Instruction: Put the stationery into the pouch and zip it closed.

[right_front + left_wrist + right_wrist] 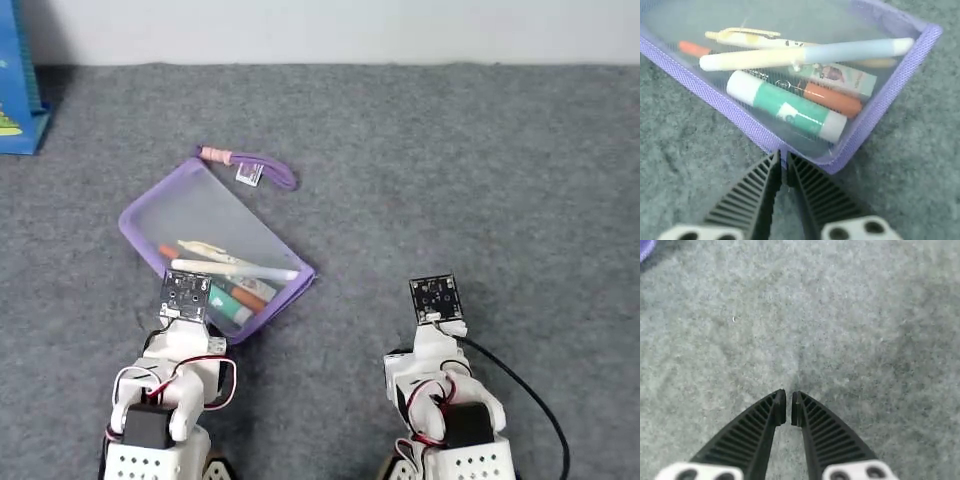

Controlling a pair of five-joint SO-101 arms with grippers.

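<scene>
A clear pouch (200, 215) with purple edging lies slanted on the grey carpet, its wrist strap (262, 165) trailing behind it. Inside lie a green-and-white glue stick (790, 107), an orange marker (832, 99), a pale blue pen (805, 54), a cream pen (742, 35) and a small box (840, 75). My left gripper (782, 161) is shut, its tips right at the pouch's near purple edge (747, 125); nothing shows between them. The left arm (170, 370) stands just in front of the pouch. My right gripper (788, 407) is shut over bare carpet, to the right of the pouch.
A blue box (18, 80) stands at the back left against the white wall (350, 30). A black cable (520, 385) loops off the right arm (440, 390). Grey carpet (480, 170) stretches wide to the right and behind.
</scene>
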